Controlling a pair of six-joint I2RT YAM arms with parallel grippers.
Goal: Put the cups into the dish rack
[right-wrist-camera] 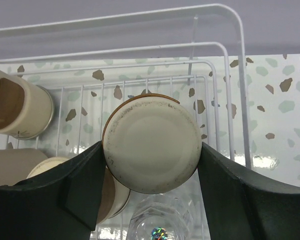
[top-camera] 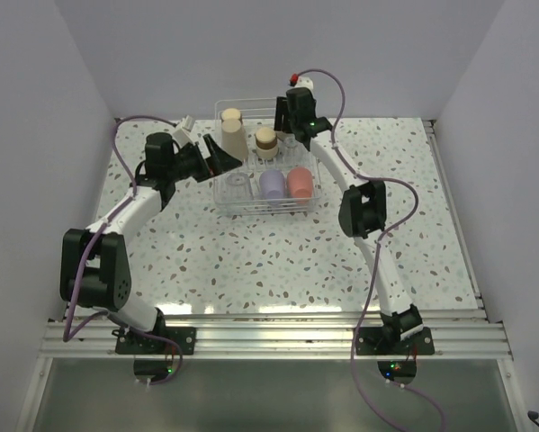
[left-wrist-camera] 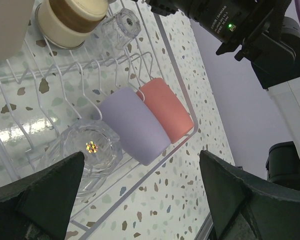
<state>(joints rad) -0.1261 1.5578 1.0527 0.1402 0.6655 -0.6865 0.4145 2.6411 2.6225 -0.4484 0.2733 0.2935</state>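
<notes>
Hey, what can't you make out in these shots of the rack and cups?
Top view: the right pincer and the tan cup it grips are hidden under its own wrist.
Left wrist view: the beige cup is cut off by the top-left corner.
Right wrist view: a clear glass is cut off by the bottom edge.

White wire dish rack [top-camera: 220, 200], rectangular, thin upright prongs; stands toward the far side of the speckled table [top-camera: 251, 261]. Holds, at its near right, lavender cup [left-wrist-camera: 134, 125] and coral-red cup [left-wrist-camera: 167, 110], tipped over, touching side by side. Clear glass [left-wrist-camera: 89, 152] just left of them; second clear glass [left-wrist-camera: 124, 22] upside down farther back. Larger beige cup [top-camera: 234, 137] far left, tan brown-rimmed cup [left-wrist-camera: 72, 17] beside it. Second tan cup [right-wrist-camera: 19, 107] upside down, brown outer band showing. Third tan cup [right-wrist-camera: 151, 142] pinched by right gripper [right-wrist-camera: 151, 150] above the rack, pale base up.
</notes>
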